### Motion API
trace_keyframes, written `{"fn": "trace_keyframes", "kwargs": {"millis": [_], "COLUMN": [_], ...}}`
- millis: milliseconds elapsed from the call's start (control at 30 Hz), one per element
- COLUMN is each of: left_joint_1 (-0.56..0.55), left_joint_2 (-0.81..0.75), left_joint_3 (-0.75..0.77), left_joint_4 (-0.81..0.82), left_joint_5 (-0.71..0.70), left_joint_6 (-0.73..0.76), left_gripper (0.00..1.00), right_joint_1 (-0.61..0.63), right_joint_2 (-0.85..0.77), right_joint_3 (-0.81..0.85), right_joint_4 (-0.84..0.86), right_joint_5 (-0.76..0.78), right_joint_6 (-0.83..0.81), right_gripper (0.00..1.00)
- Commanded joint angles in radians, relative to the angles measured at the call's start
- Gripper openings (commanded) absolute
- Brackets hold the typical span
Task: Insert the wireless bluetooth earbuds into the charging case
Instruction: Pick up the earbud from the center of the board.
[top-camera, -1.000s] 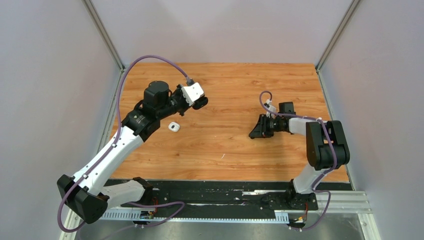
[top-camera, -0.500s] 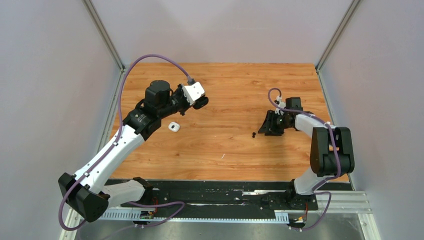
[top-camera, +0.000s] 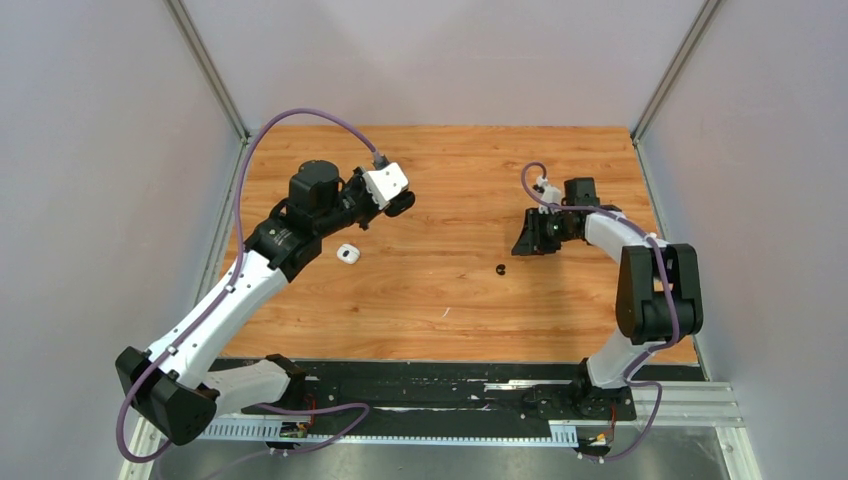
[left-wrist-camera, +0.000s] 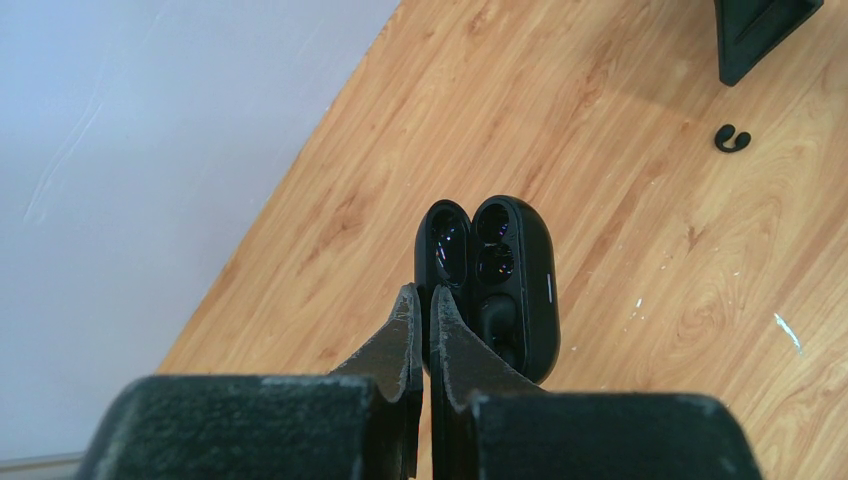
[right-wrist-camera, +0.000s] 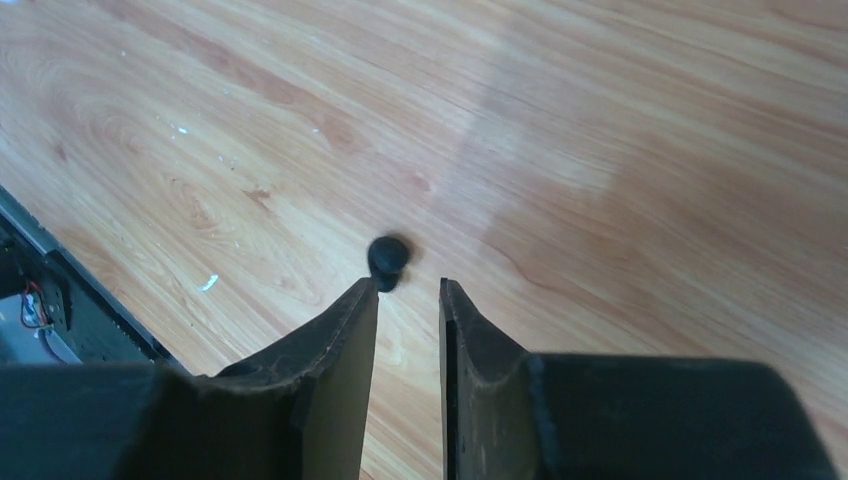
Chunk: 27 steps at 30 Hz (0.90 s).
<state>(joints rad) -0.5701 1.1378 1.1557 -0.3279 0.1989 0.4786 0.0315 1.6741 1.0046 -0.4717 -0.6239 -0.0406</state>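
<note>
My left gripper (left-wrist-camera: 422, 295) is shut on the edge of a black charging case (left-wrist-camera: 490, 285), held open above the table with its wells facing the wrist camera. From above, the case (top-camera: 401, 204) sits at the tip of the left gripper (top-camera: 390, 200). One black rounded earbud (top-camera: 501, 268) lies loose on the wood. In the right wrist view this earbud (right-wrist-camera: 388, 258) rests just beyond one of my right gripper's fingertips. My right gripper (right-wrist-camera: 410, 290) is open with nothing between its fingers, and from above it (top-camera: 521, 244) hovers up and to the right of the earbud.
A small white case-like object (top-camera: 347, 254) lies on the table below the left gripper. The wooden table (top-camera: 450, 300) is walled by grey panels on the left, right and back. A black rail (top-camera: 450, 385) runs along the near edge.
The right gripper pulled back from the table toward the far right, leaving the black earbud lying on the wood. The left arm and the case stayed still.
</note>
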Motion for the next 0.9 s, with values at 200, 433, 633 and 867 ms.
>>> {"fn": "trace_keyframes", "kwargs": {"millis": [200, 433, 633, 867], "left_joint_1": [-0.004, -0.004, -0.005, -0.004], "left_joint_2": [-0.041, -0.056, -0.061, -0.059], "left_joint_3": [0.006, 0.000, -0.009, -0.009], "left_joint_4": [0.052, 0.046, 0.048, 0.051], "left_joint_5": [-0.015, -0.024, -0.027, -0.027], "left_joint_6": [0.005, 0.005, 0.003, 0.003], "left_gripper": [0.00, 0.00, 0.00, 0.00], "right_joint_1": [0.179, 0.189, 0.191, 0.197], "right_joint_2": [-0.037, -0.007, 0.018, 0.036], "right_joint_3": [0.039, 0.018, 0.021, -0.009], "right_joint_4": [-0.011, -0.010, -0.023, -0.003], "right_joint_5": [0.073, 0.169, 0.159, 0.167], "right_joint_6": [0.176, 0.254, 0.253, 0.251], "right_gripper": [0.26, 0.31, 0.27, 0.27]}}
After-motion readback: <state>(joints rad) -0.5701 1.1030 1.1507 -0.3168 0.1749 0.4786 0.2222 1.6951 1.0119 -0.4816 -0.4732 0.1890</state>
